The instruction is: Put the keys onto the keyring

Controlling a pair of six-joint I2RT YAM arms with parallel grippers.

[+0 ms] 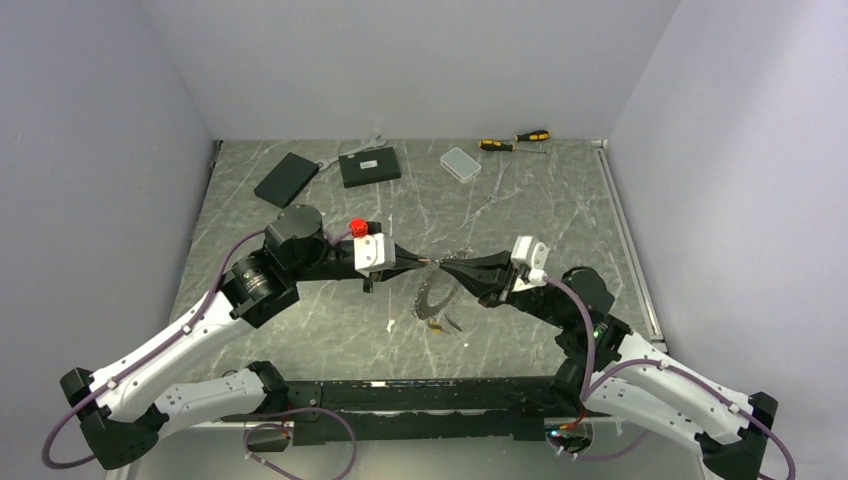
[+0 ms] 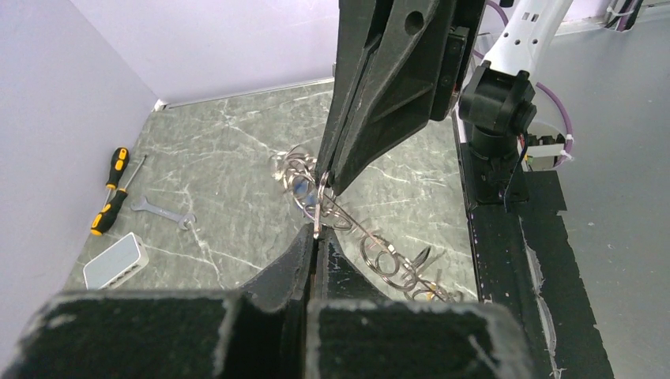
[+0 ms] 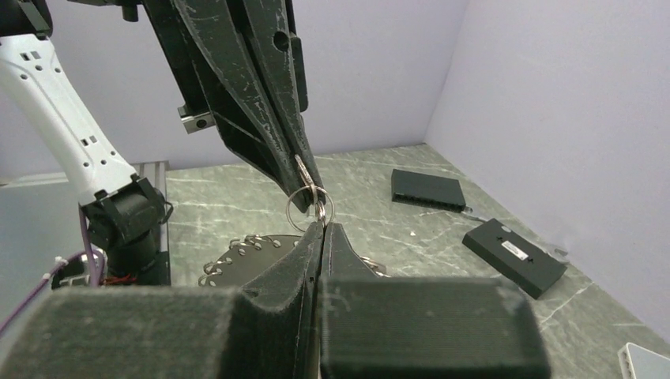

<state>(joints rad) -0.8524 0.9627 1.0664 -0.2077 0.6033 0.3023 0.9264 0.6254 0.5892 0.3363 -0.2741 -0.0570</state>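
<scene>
- Right wrist view: the keyring (image 3: 237,254), a thin dark loop with a toothed outline, sags in the lower left of the frame. Its low end hangs clear of the desk (image 3: 379,181).
- The upper end of the keyring rises to the centre of the frame. There a few small round wire loops sit just above the right fingers (image 3: 348,253).
- The right fingers are pressed together and pinch one of those loops at their tip.
- The left fingers (image 3: 269,126) come down from the upper left, also pressed together. At their very tip they nip a small wire ring, which touches the wire loops.
- Left wrist view: the same ring stands as a thin bright strip between the two sets of fingertips. The keyring's loops trail away toward the lower right of the frame.
- Top external view: the two sets of fingertips meet point to point in the middle of the frame, raised off the desk. The keyring hangs from that spot down toward the bottom of the frame.
- Keys hang in the air from the keyring's low end. One has a yellowish tag.
- Well apart from these, other things lie along the top edge of the desk.
- Toward the right are two yellow-handled screwdrivers (image 1: 515,140) and a clear plastic box (image 1: 460,162).
- Toward the left are two flat black boxes (image 1: 369,166) with a wrench (image 1: 368,143) beside them.
</scene>
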